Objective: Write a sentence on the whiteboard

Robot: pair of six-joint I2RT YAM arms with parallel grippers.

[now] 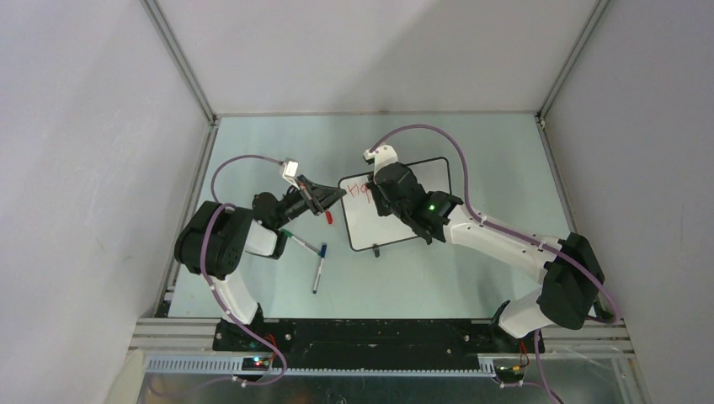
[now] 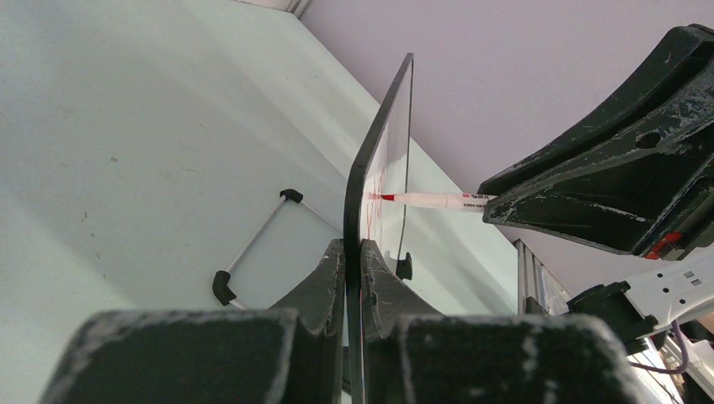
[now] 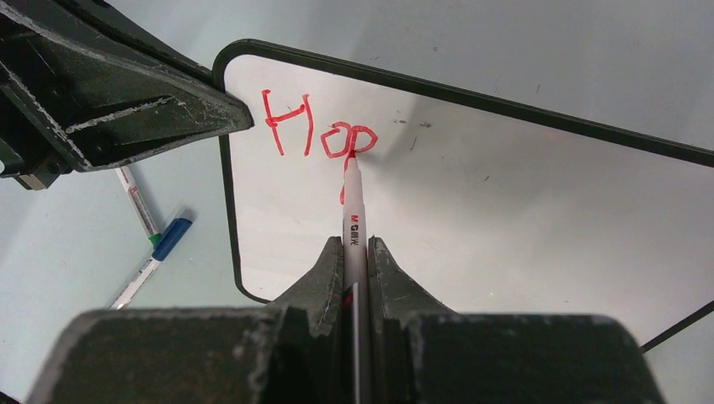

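From above, the left gripper (image 1: pixel 331 195) is pinching the left edge of the whiteboard (image 1: pixel 370 229), between the two arms. From the left wrist, its jaws are clamping the black frame. From the right wrist, the right gripper (image 3: pixel 355 246) is squeezing a red marker (image 3: pixel 352 189), tip touching the board. The sentence (image 3: pixel 316 130) is reading only "Hop", so most of it looks unwritten.

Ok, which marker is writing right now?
The red marker, held by the right gripper, tip on the whiteboard; the green-capped marker and blue-capped marker lie loose on the table.
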